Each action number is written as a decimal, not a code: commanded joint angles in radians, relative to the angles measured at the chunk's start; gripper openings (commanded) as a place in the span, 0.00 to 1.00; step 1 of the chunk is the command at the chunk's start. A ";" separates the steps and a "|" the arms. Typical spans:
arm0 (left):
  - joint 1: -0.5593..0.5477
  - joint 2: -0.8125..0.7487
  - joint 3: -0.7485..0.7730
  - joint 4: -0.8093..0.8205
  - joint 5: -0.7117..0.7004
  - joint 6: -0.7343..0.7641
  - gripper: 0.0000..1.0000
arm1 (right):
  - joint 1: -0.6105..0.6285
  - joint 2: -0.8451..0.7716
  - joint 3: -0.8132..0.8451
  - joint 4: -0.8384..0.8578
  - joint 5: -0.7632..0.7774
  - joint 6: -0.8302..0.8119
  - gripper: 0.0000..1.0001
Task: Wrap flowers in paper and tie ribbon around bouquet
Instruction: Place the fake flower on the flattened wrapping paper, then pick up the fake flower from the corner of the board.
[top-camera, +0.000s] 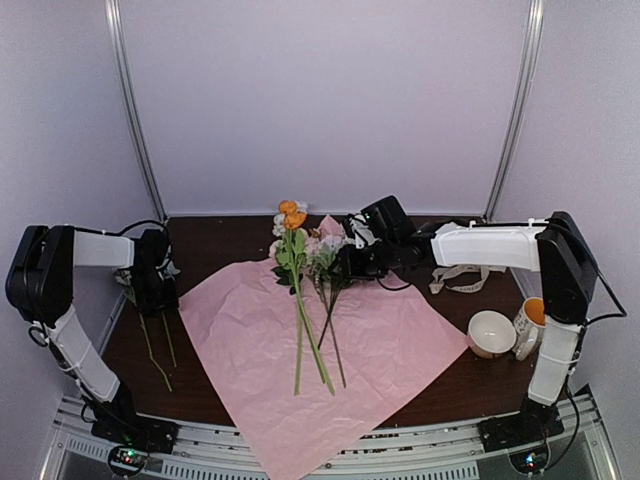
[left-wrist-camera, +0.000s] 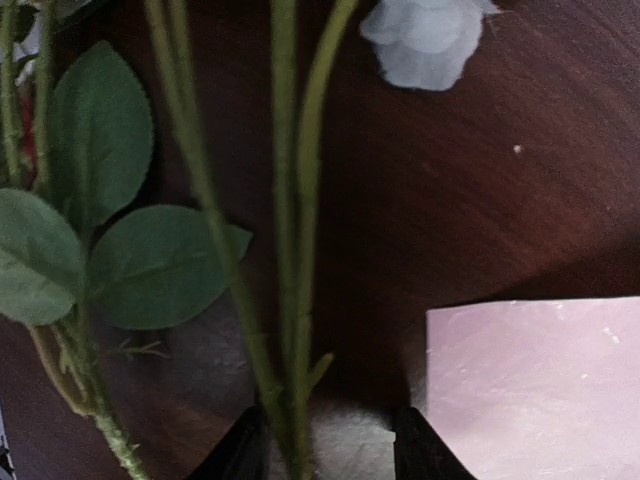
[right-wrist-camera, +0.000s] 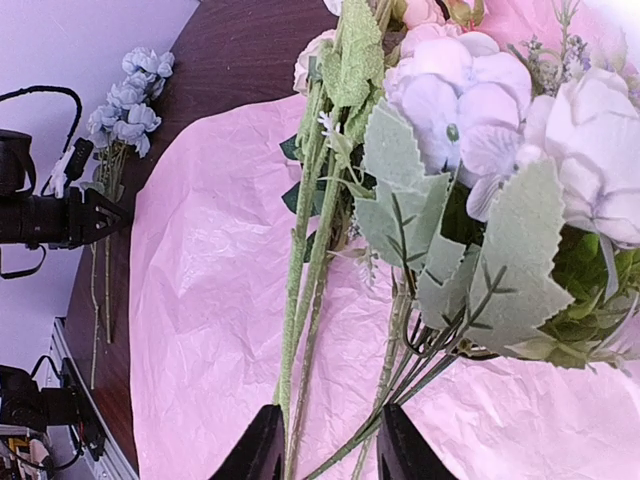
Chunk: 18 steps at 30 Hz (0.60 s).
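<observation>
Pink paper (top-camera: 400, 340) under flowers (top-camera: 292, 218); left end effector (left-wrist-camera: 330, 455), right end effector (right-wrist-camera: 325, 450) parted astride stems (left-wrist-camera: 285, 200), only fingertips (right-wrist-camera: 262, 450) showing.

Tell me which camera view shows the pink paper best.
The top external view. It shows the whole paper spread on the table, with the flowers lying on it. The right wrist view shows only a crinkled part under the flowers. The left wrist view shows only one corner.

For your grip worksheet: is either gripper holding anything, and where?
Nothing looks gripped: the left gripper stands open around loose flower stems, the right gripper open around stems of the flowers on the paper.
</observation>
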<state>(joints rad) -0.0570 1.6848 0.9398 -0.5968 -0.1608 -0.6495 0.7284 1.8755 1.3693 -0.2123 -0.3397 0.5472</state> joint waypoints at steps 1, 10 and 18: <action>0.011 0.039 0.059 0.026 0.147 0.033 0.38 | 0.000 -0.032 -0.018 -0.030 0.030 -0.048 0.33; 0.012 -0.128 0.027 -0.035 0.005 -0.015 0.00 | -0.011 -0.055 -0.011 -0.045 0.038 -0.076 0.33; -0.089 -0.466 0.056 0.153 0.013 0.088 0.00 | -0.011 -0.136 -0.048 0.121 -0.121 -0.125 0.33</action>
<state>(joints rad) -0.0624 1.3331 0.9642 -0.6155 -0.1871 -0.6449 0.7212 1.8275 1.3540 -0.2371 -0.3492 0.4534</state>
